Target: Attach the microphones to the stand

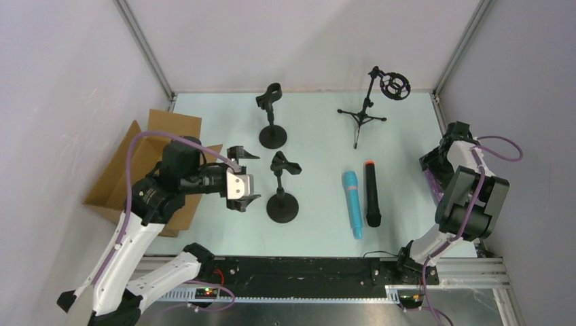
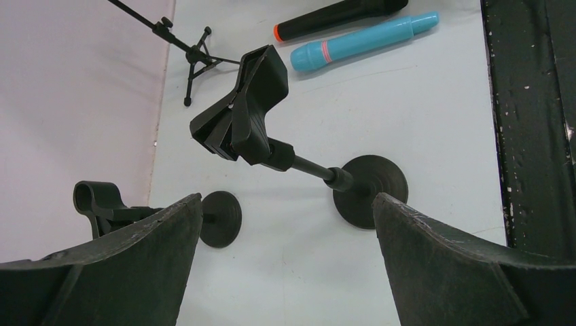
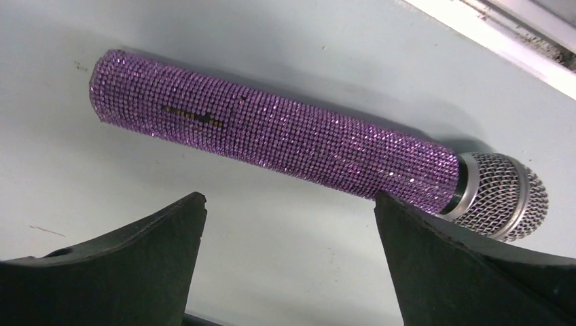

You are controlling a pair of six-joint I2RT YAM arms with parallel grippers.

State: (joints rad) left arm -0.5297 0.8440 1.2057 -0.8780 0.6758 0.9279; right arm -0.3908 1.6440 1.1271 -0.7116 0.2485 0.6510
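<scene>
Lab enclosure, white panels (image 1: 306, 41), aluminium framing (image 1: 143, 46)

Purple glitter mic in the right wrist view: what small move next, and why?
Probably lower the right gripper onto the purple glitter mic and close on its body: the jaws stand open and the mic lies flat, untouched, just beyond them.

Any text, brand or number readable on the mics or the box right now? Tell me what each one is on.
No readable text in any view.
Purple glitter mic: one dark mark on the body, too broken up to read.
Light blue mic: only a pink band, no letters.
Black mic and cardboard box: no marking shows.
</scene>
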